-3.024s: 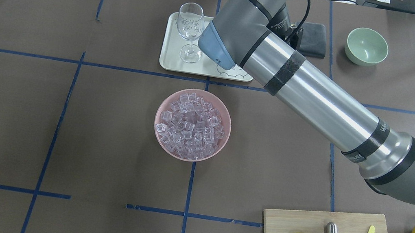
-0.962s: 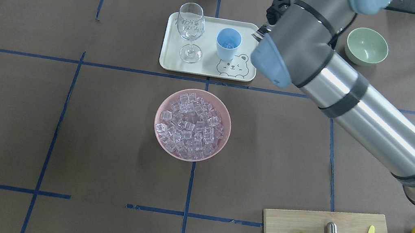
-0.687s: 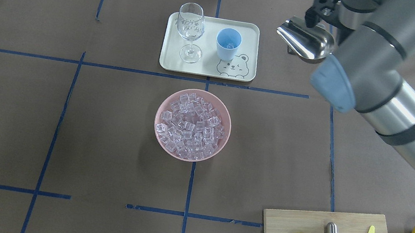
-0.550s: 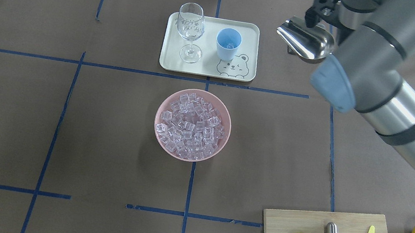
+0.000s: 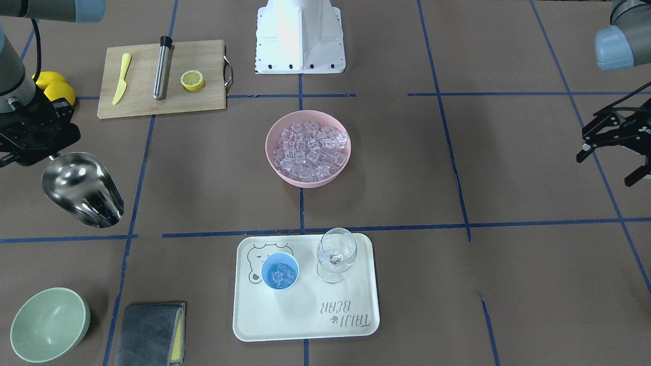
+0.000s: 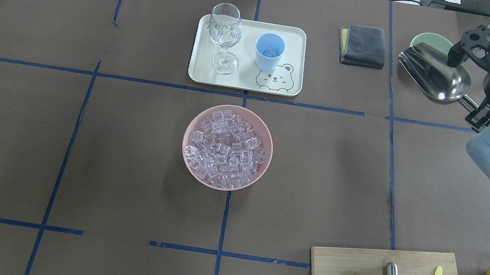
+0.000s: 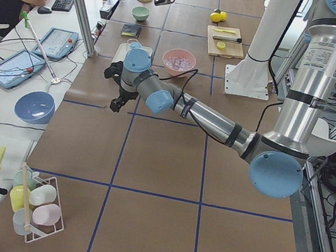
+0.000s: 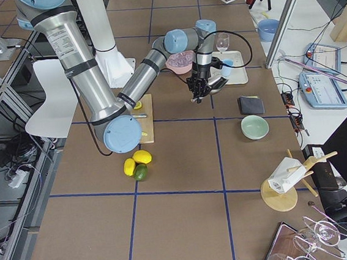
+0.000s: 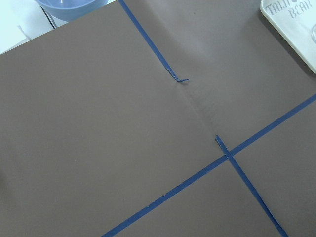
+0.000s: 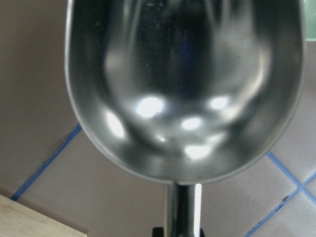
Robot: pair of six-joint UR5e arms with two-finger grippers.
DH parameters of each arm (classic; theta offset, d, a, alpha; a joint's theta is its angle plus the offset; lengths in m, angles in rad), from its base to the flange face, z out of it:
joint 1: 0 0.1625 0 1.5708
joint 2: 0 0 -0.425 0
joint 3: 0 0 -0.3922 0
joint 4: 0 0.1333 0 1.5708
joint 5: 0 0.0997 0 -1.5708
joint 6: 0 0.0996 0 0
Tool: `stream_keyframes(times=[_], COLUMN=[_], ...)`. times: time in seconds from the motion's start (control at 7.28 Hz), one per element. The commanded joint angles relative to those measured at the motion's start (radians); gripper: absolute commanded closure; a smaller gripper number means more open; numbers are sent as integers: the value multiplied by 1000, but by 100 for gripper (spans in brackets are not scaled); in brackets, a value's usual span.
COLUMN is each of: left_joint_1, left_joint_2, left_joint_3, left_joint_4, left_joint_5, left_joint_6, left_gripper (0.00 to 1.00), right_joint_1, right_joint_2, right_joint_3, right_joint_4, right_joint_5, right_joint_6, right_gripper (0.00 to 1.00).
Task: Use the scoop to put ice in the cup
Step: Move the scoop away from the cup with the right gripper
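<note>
Your right claw point(image 6: 480, 113) grips the empty scoop point(image 6: 433, 78) over the counter point(image 6: 124, 163), well apart from the cup point(image 6: 269, 51). The cup holds some ice point(image 5: 279, 275), so you're probably done. Left claw point(image 5: 604, 170) hangs spread.

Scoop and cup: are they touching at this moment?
Apart. The overhead view shows the scoop far right of the tray, with the grey cloth lying between it and the cup.
</note>
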State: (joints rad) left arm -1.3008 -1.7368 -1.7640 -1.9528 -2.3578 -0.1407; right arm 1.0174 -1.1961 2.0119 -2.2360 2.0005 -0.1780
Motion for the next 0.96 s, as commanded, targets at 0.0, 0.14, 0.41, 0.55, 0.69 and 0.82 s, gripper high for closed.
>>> stream_keyframes(times=[0.0,0.14,0.41,0.55,0.69,0.82], left_joint_1=[0,0,0,0,0,0], left_joint_2=[-13,-15,-24,-26,-29,-29], left_joint_3=[-14,-23,-40,-42,-42,-42], left_joint_4=[0,0,0,2,2,0], left_joint_5=[5,5,5,6,6,6], left_joint_6=[-4,-4,-5,-5,-7,-5], left_gripper=[0,0,0,0,0,0], right_joint_1=[27,46,64,63,61,46], right_joint_2=[-106,-141,-253,-272,-272,-273], right_joint_3=[65,61,103,81,71,45], right_joint_4=[9,-3,57,65,65,96], right_joint_5=[35,84,92,103,122,154], right_joint_6=[32,154,229,241,276,372], right_gripper=[100,100,100,100,100,100])
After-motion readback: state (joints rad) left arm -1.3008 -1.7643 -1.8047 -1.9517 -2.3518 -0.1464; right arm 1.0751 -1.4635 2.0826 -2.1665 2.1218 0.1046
